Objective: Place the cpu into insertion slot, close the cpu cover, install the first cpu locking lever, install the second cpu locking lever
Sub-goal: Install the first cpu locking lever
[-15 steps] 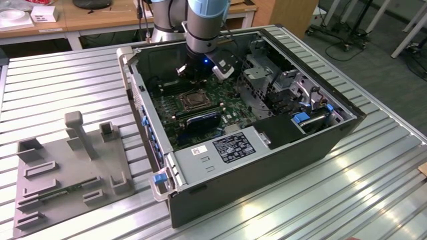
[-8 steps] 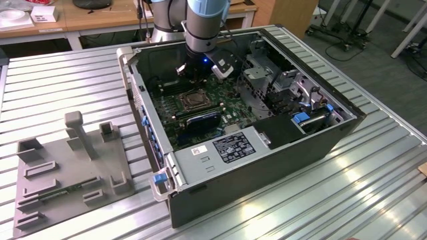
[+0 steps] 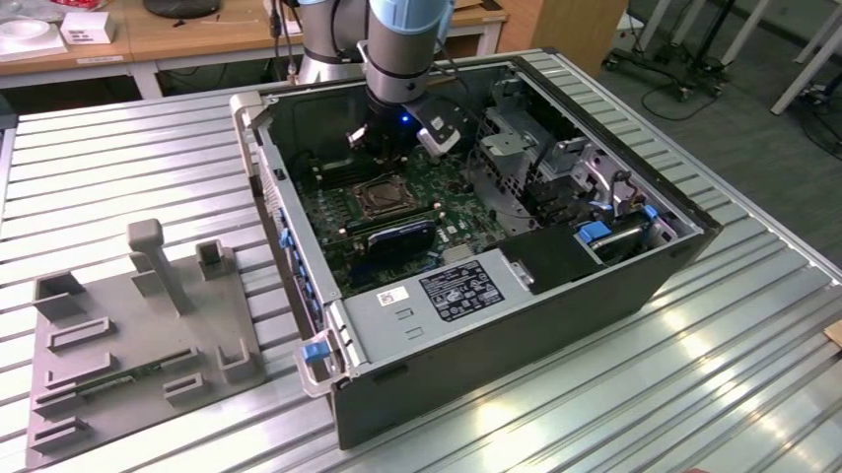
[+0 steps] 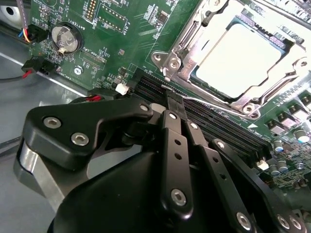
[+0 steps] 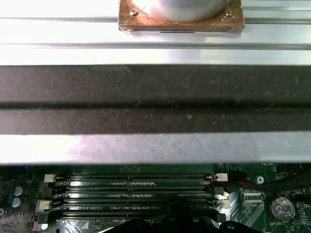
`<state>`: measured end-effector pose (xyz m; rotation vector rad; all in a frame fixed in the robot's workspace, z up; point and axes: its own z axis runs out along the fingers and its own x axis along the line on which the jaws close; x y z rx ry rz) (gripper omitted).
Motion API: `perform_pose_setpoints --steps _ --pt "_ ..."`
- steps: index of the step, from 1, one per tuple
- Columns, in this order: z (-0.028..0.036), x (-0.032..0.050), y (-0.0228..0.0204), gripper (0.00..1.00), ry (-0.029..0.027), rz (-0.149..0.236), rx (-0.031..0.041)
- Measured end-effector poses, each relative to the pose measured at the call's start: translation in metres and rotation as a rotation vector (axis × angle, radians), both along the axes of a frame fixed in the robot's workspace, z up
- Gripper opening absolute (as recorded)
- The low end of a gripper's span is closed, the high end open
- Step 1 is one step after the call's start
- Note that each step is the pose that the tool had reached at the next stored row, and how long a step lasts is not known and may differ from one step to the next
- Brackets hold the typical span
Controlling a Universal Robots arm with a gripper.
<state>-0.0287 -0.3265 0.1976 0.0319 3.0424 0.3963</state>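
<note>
The cpu [image 4: 238,60] lies flat in the insertion slot [image 3: 383,197] on the green motherboard inside the open computer case. The cpu cover [image 4: 194,34], a silvery frame, is folded down over the chip's edges. A thin wire locking lever [image 4: 209,100] runs along the socket's near side, beside the memory slots. My gripper [image 4: 174,101] has its black fingers [image 4: 170,141] pressed together, and their tip meets the end of that lever. In the exterior view the arm reaches down into the back of the case, with the gripper [image 3: 379,156] just behind the socket.
Long black memory slots [image 5: 131,189] lie right under the gripper [image 5: 182,212]. A coin battery [image 4: 64,38] and red-black wires sit nearby. The case wall [image 5: 155,97] rises close behind. A drive cage [image 3: 526,148] stands to the exterior view's right, and a grey fixture plate [image 3: 145,325] lies on the table to the left.
</note>
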Motion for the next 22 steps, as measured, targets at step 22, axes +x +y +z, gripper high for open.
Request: perform_pose_setpoints --steps 22 --pt "0.0168 -0.0001 0.0002 0.11 0.0003 0.0 -0.001"
